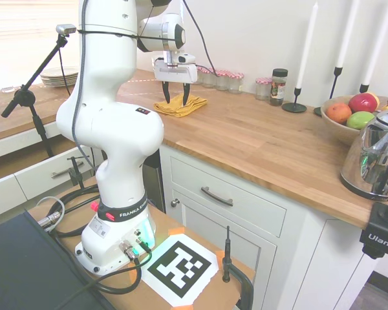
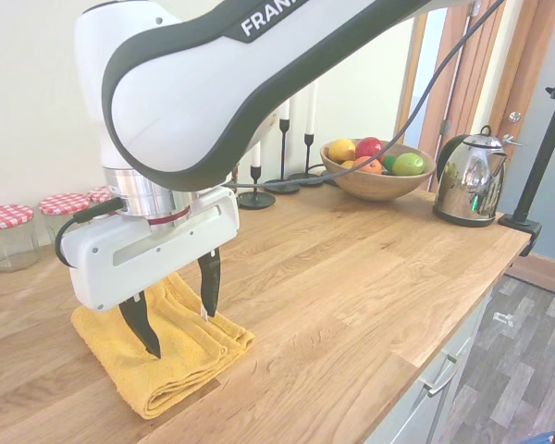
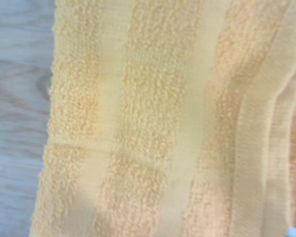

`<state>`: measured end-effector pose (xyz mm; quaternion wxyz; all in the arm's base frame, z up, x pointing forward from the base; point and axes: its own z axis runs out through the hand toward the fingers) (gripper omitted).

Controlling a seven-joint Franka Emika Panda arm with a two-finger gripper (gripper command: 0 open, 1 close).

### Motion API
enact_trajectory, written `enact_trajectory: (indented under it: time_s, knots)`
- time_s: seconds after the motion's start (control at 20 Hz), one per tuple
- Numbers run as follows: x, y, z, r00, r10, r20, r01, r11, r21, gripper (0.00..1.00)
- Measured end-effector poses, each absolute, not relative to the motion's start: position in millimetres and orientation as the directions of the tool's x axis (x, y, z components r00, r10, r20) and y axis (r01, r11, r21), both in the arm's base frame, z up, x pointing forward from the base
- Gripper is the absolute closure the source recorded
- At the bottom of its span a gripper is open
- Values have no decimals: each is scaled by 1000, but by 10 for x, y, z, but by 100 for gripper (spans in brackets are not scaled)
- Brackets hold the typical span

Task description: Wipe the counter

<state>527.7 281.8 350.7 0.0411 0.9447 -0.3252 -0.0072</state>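
Note:
The counter (image 1: 258,142) (image 2: 351,268) is a long honey-brown wooden worktop over white cabinets. A folded yellow towel (image 1: 179,106) (image 2: 171,347) lies flat on it. My gripper (image 1: 175,100) (image 2: 178,319) hangs straight above the towel, open, with its dark fingers (image 2: 210,282) spread and their tips just over the cloth. Nothing is held between them. The wrist view is filled by the ribbed yellow towel (image 3: 163,123), with a strip of the counter (image 3: 17,123) beside it.
Red-lidded jars (image 1: 223,79) (image 2: 9,236) and a spice jar (image 1: 279,86) stand along the back wall. Black candle holders (image 1: 295,97) (image 2: 256,180), a fruit bowl (image 1: 349,119) (image 2: 375,171) and a steel kettle (image 1: 378,158) (image 2: 470,180) stand further along. Plates (image 1: 59,77) sit beyond the arm.

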Motion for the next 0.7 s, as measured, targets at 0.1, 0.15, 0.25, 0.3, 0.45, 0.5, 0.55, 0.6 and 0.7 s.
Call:
enact_trajectory:
  time_s: [0.1,0.15,0.25,0.3,0.45,0.5,0.55,0.6,0.7]
  knots:
    - [5278,2821,3481,788,-615,10,-614,-785,83,0]
    - [5279,2822,3472,788,-615,9,-614,-785,83,0]
    - [5281,2823,3453,788,-615,8,-614,-785,83,0]
    - [5285,2823,3442,788,-616,8,-614,-785,83,0]
    - [5306,2807,3380,786,-619,5,-617,-783,84,0]
    - [5312,2800,3361,785,-620,4,-618,-782,85,0]
    - [5317,2796,3350,784,-620,4,-618,-781,85,100]
    - [5318,2796,3349,784,-620,4,-618,-781,85,100]
    - [5318,2797,3349,785,-620,4,-618,-782,84,100]
